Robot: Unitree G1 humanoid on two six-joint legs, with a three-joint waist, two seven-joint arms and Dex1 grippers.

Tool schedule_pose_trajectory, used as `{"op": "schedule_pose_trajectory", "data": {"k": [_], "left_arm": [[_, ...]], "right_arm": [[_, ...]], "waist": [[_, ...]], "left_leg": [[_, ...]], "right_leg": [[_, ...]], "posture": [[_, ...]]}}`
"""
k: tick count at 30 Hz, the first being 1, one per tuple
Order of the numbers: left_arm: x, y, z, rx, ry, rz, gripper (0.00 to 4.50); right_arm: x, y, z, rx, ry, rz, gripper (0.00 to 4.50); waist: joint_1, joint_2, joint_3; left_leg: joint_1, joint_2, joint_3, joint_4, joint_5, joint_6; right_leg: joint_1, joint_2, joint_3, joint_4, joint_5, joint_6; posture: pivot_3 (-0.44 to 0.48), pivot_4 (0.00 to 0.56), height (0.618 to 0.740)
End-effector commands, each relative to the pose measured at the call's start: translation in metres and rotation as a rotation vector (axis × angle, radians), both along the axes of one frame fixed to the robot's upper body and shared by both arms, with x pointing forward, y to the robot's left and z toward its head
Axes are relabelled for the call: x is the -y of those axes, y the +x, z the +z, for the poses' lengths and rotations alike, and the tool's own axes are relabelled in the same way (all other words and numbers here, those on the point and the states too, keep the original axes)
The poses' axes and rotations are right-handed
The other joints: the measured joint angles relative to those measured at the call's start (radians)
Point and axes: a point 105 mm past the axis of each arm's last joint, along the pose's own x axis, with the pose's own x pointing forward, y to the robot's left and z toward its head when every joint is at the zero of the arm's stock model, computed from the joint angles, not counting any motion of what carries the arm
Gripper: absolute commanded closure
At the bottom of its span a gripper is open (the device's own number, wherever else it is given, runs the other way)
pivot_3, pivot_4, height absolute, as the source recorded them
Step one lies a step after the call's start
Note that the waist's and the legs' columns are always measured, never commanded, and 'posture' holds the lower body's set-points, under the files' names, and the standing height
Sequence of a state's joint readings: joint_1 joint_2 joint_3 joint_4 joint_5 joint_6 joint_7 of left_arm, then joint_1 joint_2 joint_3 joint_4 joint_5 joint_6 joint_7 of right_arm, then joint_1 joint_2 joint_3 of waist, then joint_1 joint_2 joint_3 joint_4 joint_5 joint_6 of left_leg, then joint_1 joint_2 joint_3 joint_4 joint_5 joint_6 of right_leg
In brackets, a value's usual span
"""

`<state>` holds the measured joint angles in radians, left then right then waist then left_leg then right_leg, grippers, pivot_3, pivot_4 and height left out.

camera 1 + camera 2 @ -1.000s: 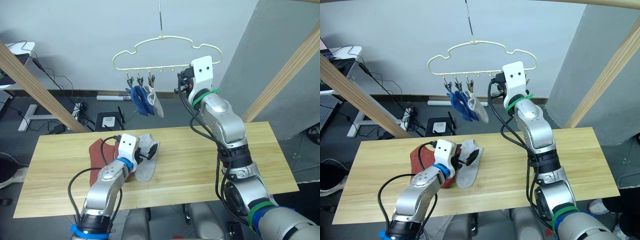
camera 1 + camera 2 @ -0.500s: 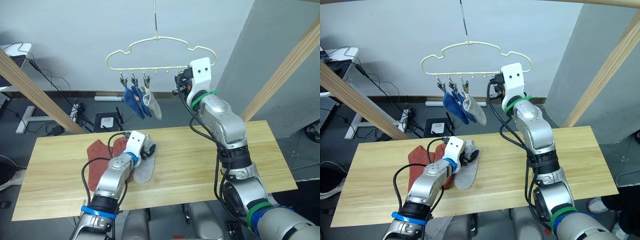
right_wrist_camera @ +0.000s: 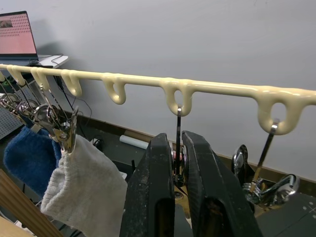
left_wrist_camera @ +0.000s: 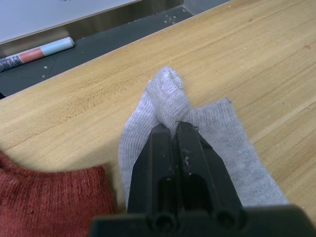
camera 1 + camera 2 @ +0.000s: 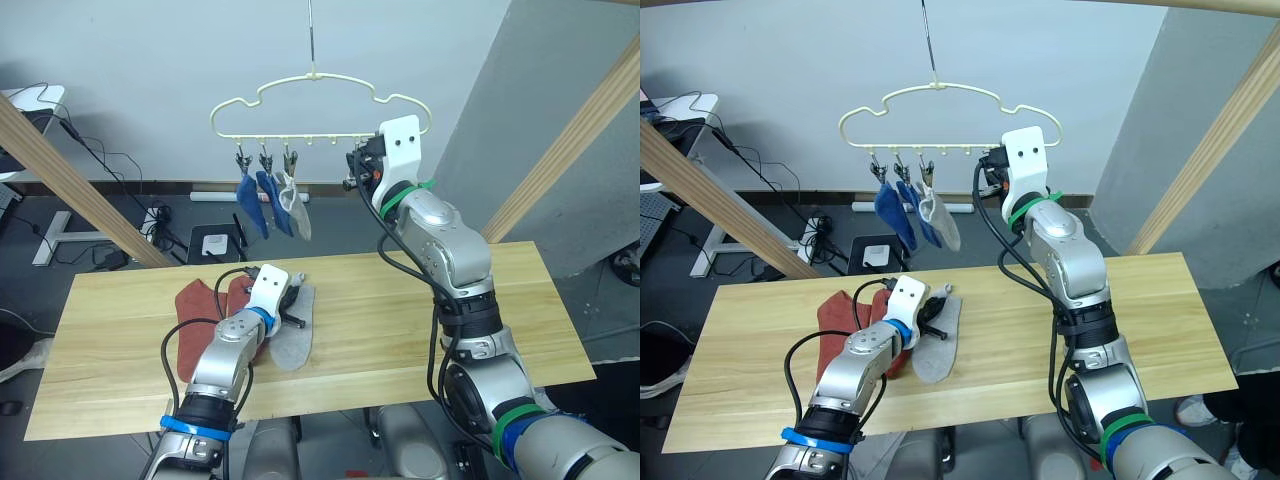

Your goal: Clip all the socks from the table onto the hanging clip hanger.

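Note:
A light grey sock (image 5: 295, 340) lies on the pale wood table (image 5: 420, 330), and my left gripper (image 4: 170, 127) is shut on a pinched fold of it near the cuff. Two rust red socks (image 5: 195, 312) lie just to its left. The cloud-shaped clip hanger (image 5: 320, 100) hangs above the table's far edge. Two blue socks (image 5: 250, 205) and one grey sock (image 5: 298, 212) hang from its left clips. My right gripper (image 3: 177, 140) is raised at the hanger's right side, shut on a silver clip (image 3: 178, 118) under the bar.
Thick square-edged wooden beams slant down at the left (image 5: 70, 175) and right (image 5: 580, 130) of the table. Cables and a power strip (image 5: 150, 215) lie on the floor behind. Another silver clip (image 3: 269, 187) hangs beside my right gripper.
My left gripper has closed from wide open onto the grey sock on the table. The hanging socks have swung a little to the left. The right arm holds still.

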<state>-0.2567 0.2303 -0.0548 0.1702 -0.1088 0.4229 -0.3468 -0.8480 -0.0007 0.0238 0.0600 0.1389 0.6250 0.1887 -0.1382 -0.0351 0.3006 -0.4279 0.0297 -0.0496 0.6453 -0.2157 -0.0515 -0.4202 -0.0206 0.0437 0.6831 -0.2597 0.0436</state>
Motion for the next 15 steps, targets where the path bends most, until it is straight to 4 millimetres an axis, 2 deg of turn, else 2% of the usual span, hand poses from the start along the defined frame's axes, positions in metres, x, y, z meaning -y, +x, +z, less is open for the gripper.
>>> {"op": "schedule_pose_trajectory", "data": {"k": [1,4,10,15], "left_arm": [[0.016,-0.001,0.026,0.108,-0.157,-0.052,4.5],[0.044,-0.003,0.074,0.266,-0.351,-0.149,4.5],[0.076,0.003,0.118,0.368,-0.482,-0.223,4.5],[0.089,0.019,0.143,0.419,-0.535,-0.215,4.5]], "right_arm": [[-0.003,-0.008,0.019,0.078,0.015,0.02,4.49],[-0.003,-0.009,0.021,0.089,0.012,0.022,4.49],[-0.005,-0.012,0.026,0.1,0.015,0.033,4.49],[-0.008,-0.015,0.029,0.107,0.015,0.047,4.49]], "waist": [[0.0,0.0,0.0],[0.003,0.0,0.0],[0.001,0.0,0.0],[-0.001,0.0,0.0]], "left_leg": [[0.0,0.0,0.0,0.0,0.0,0.0],[-0.001,0.0,0.0,0.0,0.0,0.0],[-0.002,-0.001,0.0,0.0,0.0,0.0],[-0.002,-0.001,0.0,0.0,0.0,0.0]], "right_leg": [[0.0,0.0,0.0,0.0,0.0,0.0],[0.0,-0.001,0.0,-0.001,0.0,0.0],[0.0,-0.001,0.0,-0.002,0.001,0.001],[0.0,0.0,0.0,-0.002,0.001,0.001]], "posture": [[-0.202,0.266,0.74],[-0.202,0.266,0.74],[-0.209,0.268,0.74],[-0.226,0.269,0.74]]}}
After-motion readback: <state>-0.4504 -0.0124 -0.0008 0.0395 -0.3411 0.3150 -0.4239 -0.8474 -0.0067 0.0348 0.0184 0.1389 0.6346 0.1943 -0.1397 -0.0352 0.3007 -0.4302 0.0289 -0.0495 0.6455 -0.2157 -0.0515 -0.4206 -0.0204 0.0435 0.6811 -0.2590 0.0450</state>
